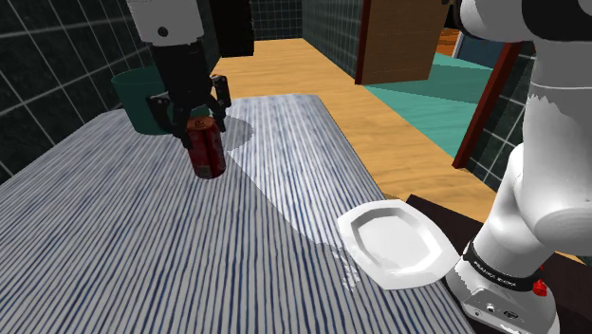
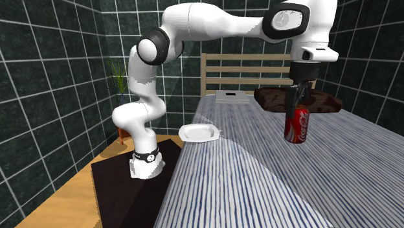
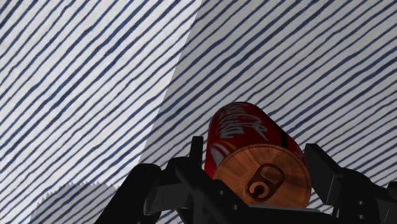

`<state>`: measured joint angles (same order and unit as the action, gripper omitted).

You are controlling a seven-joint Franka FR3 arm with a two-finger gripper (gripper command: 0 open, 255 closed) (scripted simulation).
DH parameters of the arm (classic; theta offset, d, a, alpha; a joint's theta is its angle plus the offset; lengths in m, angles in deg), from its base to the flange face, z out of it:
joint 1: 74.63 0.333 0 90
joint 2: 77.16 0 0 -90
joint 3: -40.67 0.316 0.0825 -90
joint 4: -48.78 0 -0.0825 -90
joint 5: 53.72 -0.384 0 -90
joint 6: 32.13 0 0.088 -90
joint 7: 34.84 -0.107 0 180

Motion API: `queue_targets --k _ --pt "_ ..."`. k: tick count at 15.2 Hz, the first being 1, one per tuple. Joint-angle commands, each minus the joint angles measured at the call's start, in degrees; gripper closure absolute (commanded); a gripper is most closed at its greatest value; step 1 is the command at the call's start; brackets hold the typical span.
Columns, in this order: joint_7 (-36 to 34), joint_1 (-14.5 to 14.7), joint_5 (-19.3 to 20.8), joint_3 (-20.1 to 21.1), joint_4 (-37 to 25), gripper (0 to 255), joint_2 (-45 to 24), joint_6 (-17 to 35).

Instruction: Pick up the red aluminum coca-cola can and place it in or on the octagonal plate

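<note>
The red cola can (image 1: 208, 152) (image 2: 297, 124) (image 3: 245, 130) is upright under the black gripper (image 1: 199, 121) (image 2: 298, 103) (image 3: 257, 186); the two fingers are open around its upper end, one on each side, so the can is not yet clasped between them; in the wrist view its brownish top with the pull tab sits right between the fingers. In the second exterior view the can's base is seen against the striped cloth (image 1: 142, 256) (image 2: 259, 188) (image 3: 83, 76) below it, though whether there is a gap between them cannot be judged for sure.

The white eight-sided plate (image 1: 394, 242) (image 2: 199, 133) lies flat at the cloth's edge, well apart from the can; in the shoulder view it is near and to the right, while the can is farther off and to the left; the plate is just beside the dark stand (image 2: 126, 184) that carries the white arm (image 1: 531, 190) (image 2: 194, 26).

Behind the gripper in the shoulder view stands a dark green tub (image 1: 133, 95); in the second exterior view a mottled brown pillow (image 2: 324, 102) lies farther back behind the can, and a thin white slab (image 2: 232, 96) rests at the far end of the cloth, before a slatted wooden frame (image 2: 249, 68). Dark tiled walls (image 2: 52, 78) close the room; the floor (image 1: 379, 114) is wood, and a small plant (image 2: 119, 78) stands in the far left corner of the second exterior view.
</note>
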<state>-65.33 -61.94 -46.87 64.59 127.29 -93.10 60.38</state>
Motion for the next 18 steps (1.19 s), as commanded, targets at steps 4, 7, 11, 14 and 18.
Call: queue_targets --k 4,7,11,14,18 --pt "2.02 -2.82 -5.56 0.15 16.80 255 13.98 4.00" --pt "3.42 -3.24 -8.66 -0.34 24.71 255 21.67 4.87" --pt "5.18 -2.75 -12.26 -1.47 33.74 255 31.50 4.70" --pt "6.22 -1.82 -14.48 -2.49 39.60 255 38.65 3.70" --pt "7.09 -0.09 -16.80 -3.90 46.34 255 47.96 1.29"
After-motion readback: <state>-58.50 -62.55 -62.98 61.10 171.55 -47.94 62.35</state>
